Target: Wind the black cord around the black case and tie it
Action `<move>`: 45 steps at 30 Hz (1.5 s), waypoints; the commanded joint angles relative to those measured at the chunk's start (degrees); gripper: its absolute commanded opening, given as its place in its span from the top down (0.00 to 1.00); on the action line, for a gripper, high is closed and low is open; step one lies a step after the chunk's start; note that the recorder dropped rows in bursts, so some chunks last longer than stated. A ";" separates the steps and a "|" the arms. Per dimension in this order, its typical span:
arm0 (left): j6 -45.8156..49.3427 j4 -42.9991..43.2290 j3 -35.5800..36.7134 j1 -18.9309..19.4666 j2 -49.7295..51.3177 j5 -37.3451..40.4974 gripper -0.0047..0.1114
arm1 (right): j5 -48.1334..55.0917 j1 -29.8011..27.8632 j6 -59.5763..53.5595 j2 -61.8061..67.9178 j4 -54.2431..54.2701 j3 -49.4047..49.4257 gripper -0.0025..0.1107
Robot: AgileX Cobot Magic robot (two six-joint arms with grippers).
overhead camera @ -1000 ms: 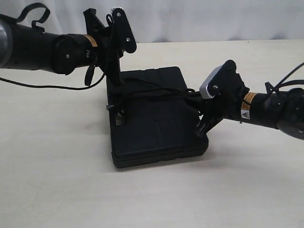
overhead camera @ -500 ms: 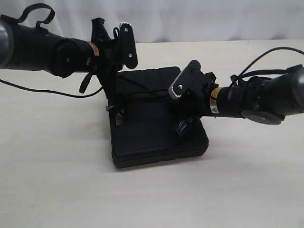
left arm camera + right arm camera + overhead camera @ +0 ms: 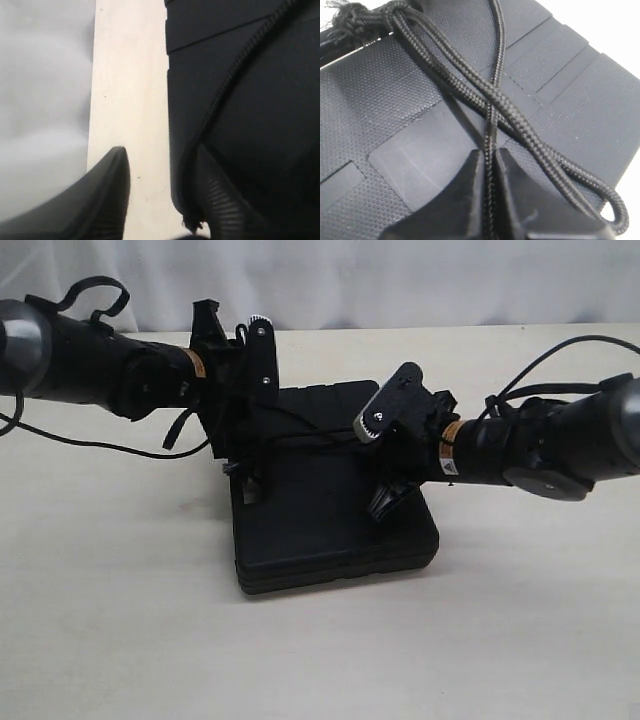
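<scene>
The pale cream flat table (image 3: 120,620) has lots of open room on the near side, and a white cloth wall (image 3: 450,280) hangs at the far side. The flat black plastic case (image 3: 310,530) lies in the middle, well away from the table's edges. The thin black woven cord (image 3: 470,80) crosses on top of it. The left gripper (image 3: 161,150) stands wide at the case's left edge. The right gripper (image 3: 490,152) pinches the cord over the case's right part

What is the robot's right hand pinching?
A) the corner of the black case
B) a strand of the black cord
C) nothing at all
B: in the right wrist view the right hand is shut on one strand of the black cord, which lies over the black case.
</scene>
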 commanded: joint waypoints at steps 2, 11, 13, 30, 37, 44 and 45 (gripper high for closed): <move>-0.05 1.42 0.09 0.12 1.65 -5.91 0.59 | -0.87 0.23 0.22 0.24 -0.42 -0.17 0.94; 2.20 10.46 0.09 0.12 4.49 -6.17 0.59 | -2.59 0.23 0.22 0.24 -4.53 -0.17 0.94; 6.51 10.21 0.09 0.20 3.50 -3.01 0.59 | -2.59 0.23 0.22 0.24 -4.68 -0.17 0.94; 4.02 9.73 0.09 4.16 0.79 6.08 0.59 | -2.59 0.23 0.22 0.24 -4.68 -0.17 0.94; 4.02 6.99 0.09 5.88 0.79 8.32 0.59 | -2.37 0.23 0.22 0.24 -4.68 -0.17 0.94; 2.49 6.05 0.09 5.77 3.59 3.42 0.59 | -2.37 0.23 0.22 0.24 -4.68 -0.17 0.94; 2.49 6.70 0.09 5.77 3.89 3.42 0.59 | -2.37 0.23 0.22 0.24 -4.68 -0.17 0.94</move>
